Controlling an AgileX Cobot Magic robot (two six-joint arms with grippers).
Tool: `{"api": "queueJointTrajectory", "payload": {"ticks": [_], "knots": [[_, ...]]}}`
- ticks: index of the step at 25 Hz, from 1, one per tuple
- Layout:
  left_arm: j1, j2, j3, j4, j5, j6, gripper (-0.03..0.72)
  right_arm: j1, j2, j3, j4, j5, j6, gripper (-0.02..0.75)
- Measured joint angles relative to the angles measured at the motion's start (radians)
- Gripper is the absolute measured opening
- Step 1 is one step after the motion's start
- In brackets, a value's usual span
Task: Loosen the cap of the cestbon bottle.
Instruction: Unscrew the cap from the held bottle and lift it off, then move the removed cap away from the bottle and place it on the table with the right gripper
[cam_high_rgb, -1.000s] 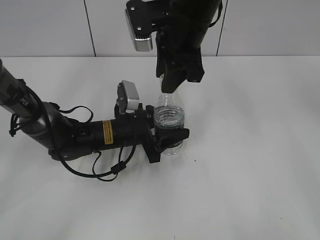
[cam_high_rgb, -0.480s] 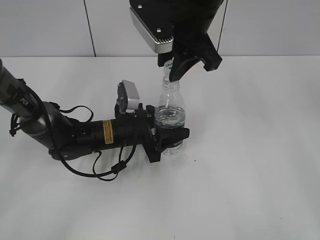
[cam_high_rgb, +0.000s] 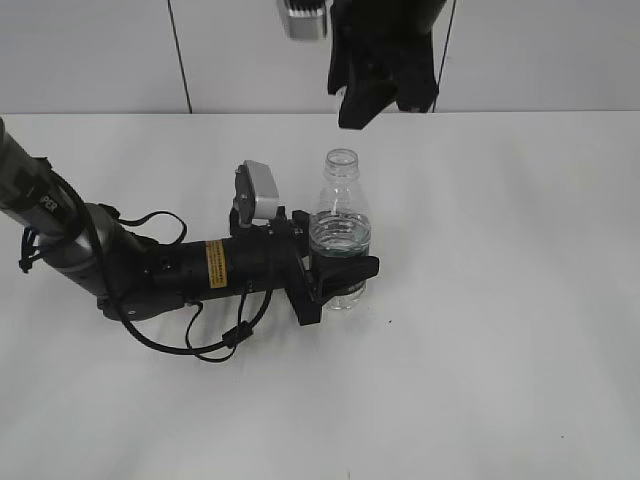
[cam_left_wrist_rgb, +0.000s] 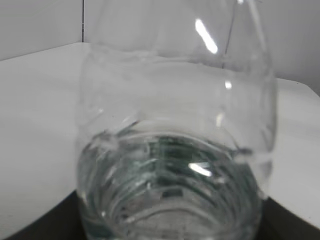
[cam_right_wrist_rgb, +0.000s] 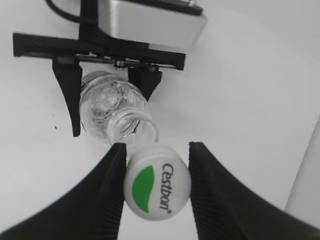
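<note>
The cestbon bottle (cam_high_rgb: 340, 240) stands upright on the white table, its neck open and uncapped. My left gripper (cam_high_rgb: 340, 275) is shut on its lower body; the left wrist view is filled by the clear ribbed bottle (cam_left_wrist_rgb: 175, 165). My right gripper (cam_high_rgb: 365, 105) hangs above and slightly behind the bottle. In the right wrist view its jaws (cam_right_wrist_rgb: 156, 182) are shut on the white cap (cam_right_wrist_rgb: 157, 182) with the green leaf mark, held clear above the bottle's open mouth (cam_right_wrist_rgb: 130, 125).
The left arm (cam_high_rgb: 150, 265) lies low across the table's left half with a loose black cable (cam_high_rgb: 215, 340) in front of it. A grey panelled wall (cam_high_rgb: 100, 50) runs behind the table's far edge.
My right gripper has risen from the bottle's neck, lifting the cap off. The bottle's mouth now stands open. The left gripper and bottle have not moved.
</note>
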Motion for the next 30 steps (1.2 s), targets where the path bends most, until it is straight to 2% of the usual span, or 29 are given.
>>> {"api": "queueJointTrajectory", "payload": {"ticks": [5,8,14,16,21,30], "knots": [[0.000,0.000,0.000,0.000,0.001,0.000,0.400,-0.016,-0.102,0.000,-0.004,0.000,0.453,0.293],[0.000,0.000,0.000,0.001,0.001,0.020,0.400,-0.024,-0.152,0.000,-0.045,0.000,0.692,0.293],[0.000,0.000,0.000,0.008,0.002,0.065,0.400,-0.046,-0.200,0.000,-0.119,0.000,1.042,0.293],[0.000,0.000,0.001,0.008,0.002,0.067,0.400,-0.077,-0.202,0.010,-0.119,0.000,1.106,0.293],[0.000,0.000,0.003,0.007,0.000,0.069,0.400,-0.216,-0.202,0.116,-0.154,-0.009,1.193,0.293],[0.000,0.000,0.005,0.005,-0.002,0.069,0.400,-0.387,-0.199,0.510,-0.145,-0.400,1.212,0.293]]}}
